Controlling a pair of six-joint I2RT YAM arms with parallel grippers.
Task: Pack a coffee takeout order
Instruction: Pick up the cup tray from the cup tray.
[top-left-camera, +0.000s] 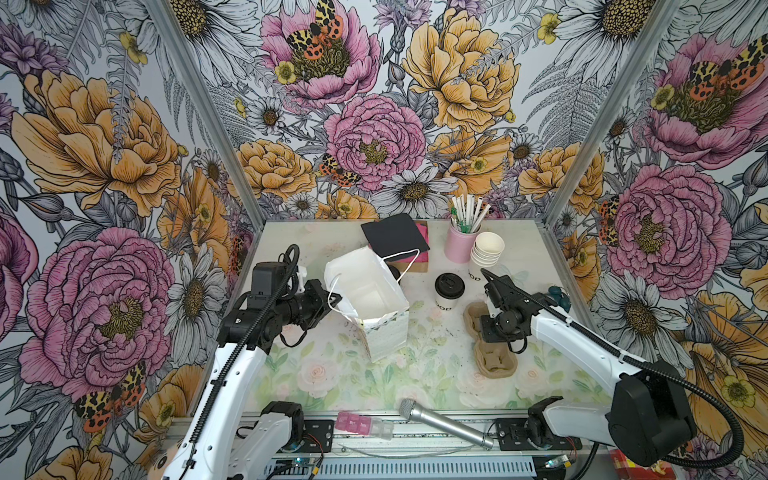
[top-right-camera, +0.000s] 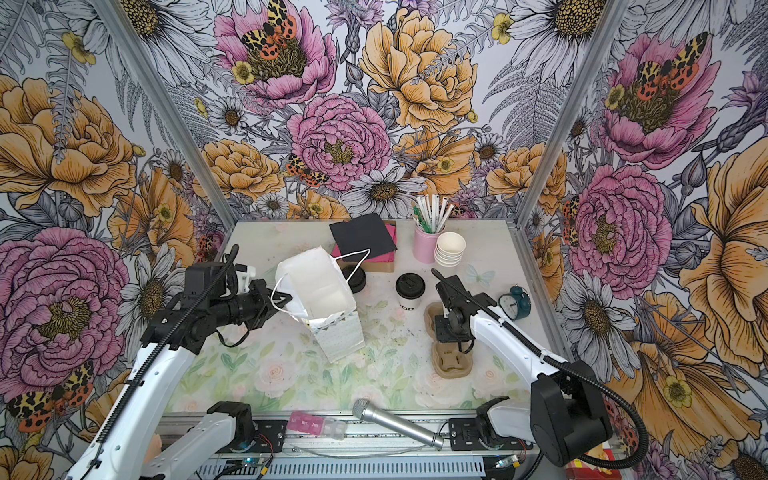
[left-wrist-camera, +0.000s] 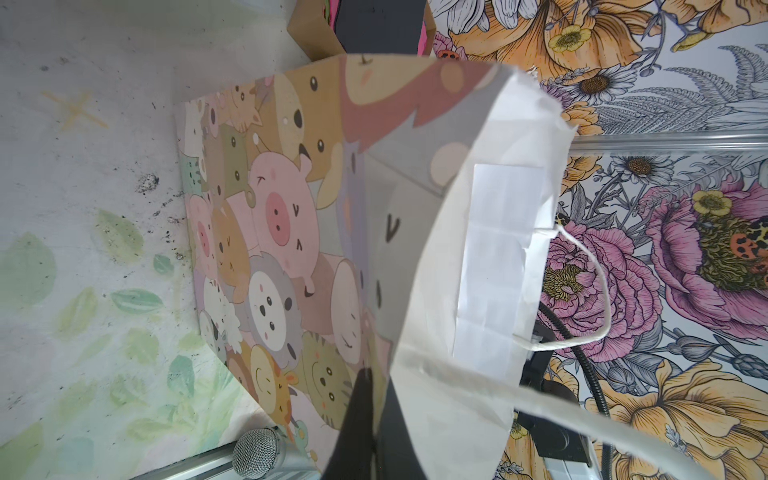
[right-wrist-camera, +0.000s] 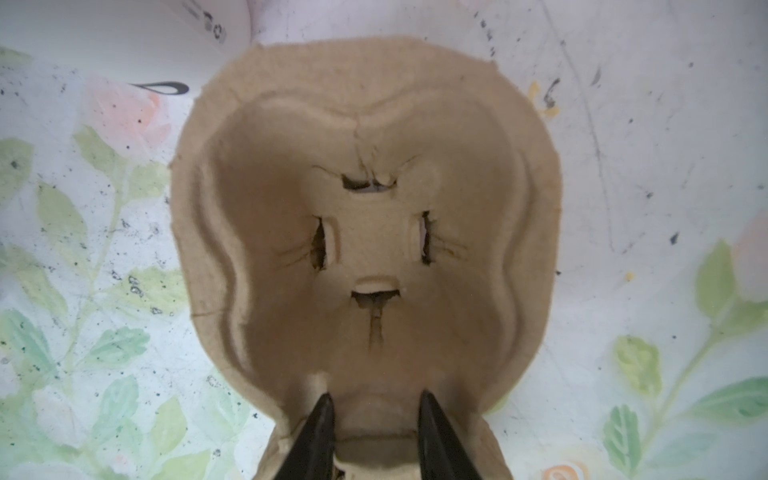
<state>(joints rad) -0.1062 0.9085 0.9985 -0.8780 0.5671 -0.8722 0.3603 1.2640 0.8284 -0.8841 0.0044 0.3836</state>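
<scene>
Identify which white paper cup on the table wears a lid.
The single cup standing beside the paper bag: a black lid caps it. The stacked cups by the pink straw holder are lidless.

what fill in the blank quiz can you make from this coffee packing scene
1. The left gripper is shut on the rim of the paper ____.
2. The lettered white cup wears a ____ lid.
3. The black napkin lies on the ____ napkins.
4. The right gripper has its jaws either side of the ridge of the pulp cup carrier, whose wells are ____.
Answers: bag, black, pink, empty.
</scene>
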